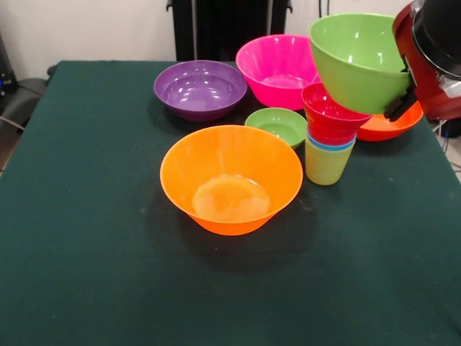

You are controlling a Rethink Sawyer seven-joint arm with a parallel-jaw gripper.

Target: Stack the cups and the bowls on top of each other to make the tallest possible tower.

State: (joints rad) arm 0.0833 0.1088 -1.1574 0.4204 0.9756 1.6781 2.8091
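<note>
A dark green table (pixel 86 238) is shown from the front. At centre frame a large orange bowl (pixel 230 179) is seen standing upright and empty. Behind it, at upper centre, a purple bowl (pixel 200 89) is placed, with a pink bowl (pixel 277 70) to its right, their rims close together. A small green bowl (pixel 276 125) is found between the orange bowl and the pink bowl.

Right of centre the tower (pixel 330 144) is located: a yellow-green cup (pixel 325 165) stands on the table, a blue cup (pixel 330 144) is nested in it with only its rim visible, and red pieces (pixel 333 115) are nested above, widening upward. A lime green bowl (pixel 358 61) is held tilted at upper right, its base touching or just above the topmost red rim. It is gripped at its right rim by the gripper (pixel 400 101), whose dark fingers are closed over the bowl's wall. A red-orange bowl (pixel 389 124) is partly hidden behind the tower and below the gripper.
</note>
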